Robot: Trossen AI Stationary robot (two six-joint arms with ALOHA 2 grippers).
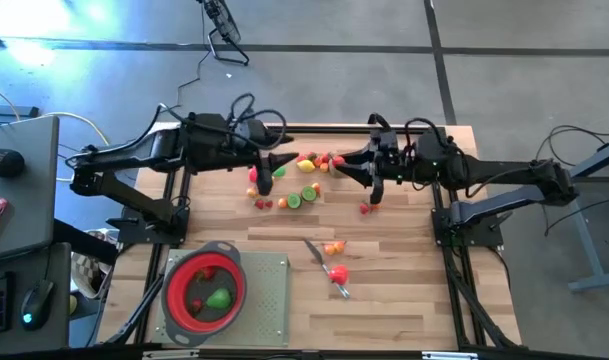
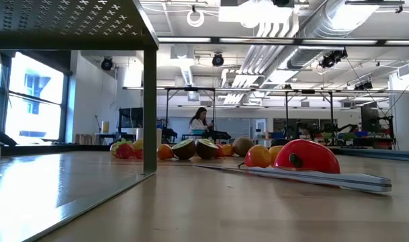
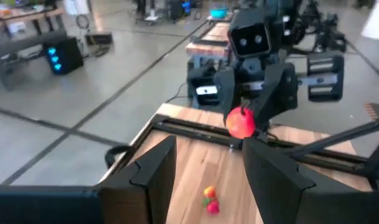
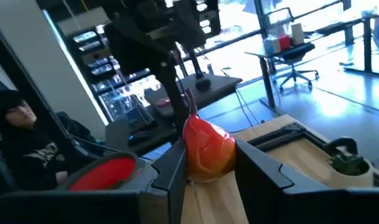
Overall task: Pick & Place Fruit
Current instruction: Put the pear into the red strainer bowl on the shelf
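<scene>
Your right gripper (image 4: 205, 168) clamped on red fruit (image 4: 206, 148), up off table (image 1: 384, 300), about 1 o'clock from centre. Left gripper (image 3: 205, 171) empty, fingers apart, hovering at 11 o'clock over fruit pile (image 1: 294, 185). Strainer (image 1: 204, 290) at 7 o'clock, green piece (image 1: 219, 298) and red piece inside. Knife (image 1: 324, 266) near centre, two fruits touching it.

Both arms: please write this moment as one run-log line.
right gripper: shut on red fruit, raised | left gripper: open, empty, raised | strainer: green fruit inside
</scene>
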